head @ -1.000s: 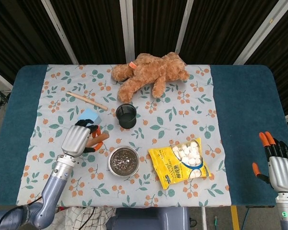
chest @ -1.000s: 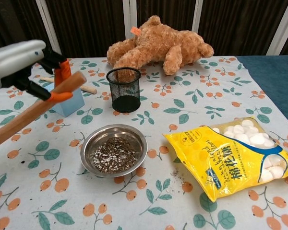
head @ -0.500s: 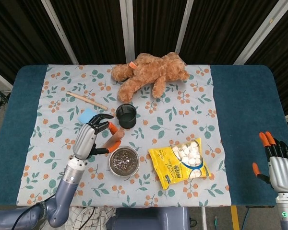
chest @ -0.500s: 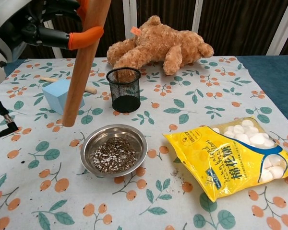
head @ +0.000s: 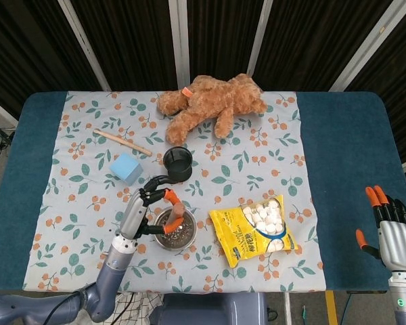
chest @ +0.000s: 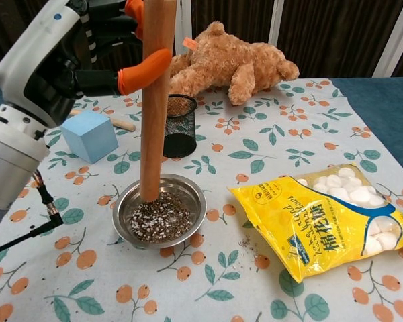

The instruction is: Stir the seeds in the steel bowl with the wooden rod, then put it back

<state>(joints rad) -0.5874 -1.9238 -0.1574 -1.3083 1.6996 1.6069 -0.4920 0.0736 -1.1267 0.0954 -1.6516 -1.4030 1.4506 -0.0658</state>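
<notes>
So the pickup looks done and the stirring not yet begun: the left hand (chest: 67, 60) grips the wooden rod (chest: 154, 100) upright, fingers wrapped round its upper part, its lower end still in the air above the steel bowl (chest: 195, 194); stirring and putting it back remain; the right hand (head: 392, 227), well apart at the table's edge, holds nothing, fingers straight.

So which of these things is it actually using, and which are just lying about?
In use:
- left hand, holding the rod
- wooden rod, upright, tip above the seeds
- steel bowl
- seeds

Lying about:
- teddy bear
- mesh cup
- blue block
- marshmallow bag
- thin stick
- right hand, idle at the table edge
</notes>
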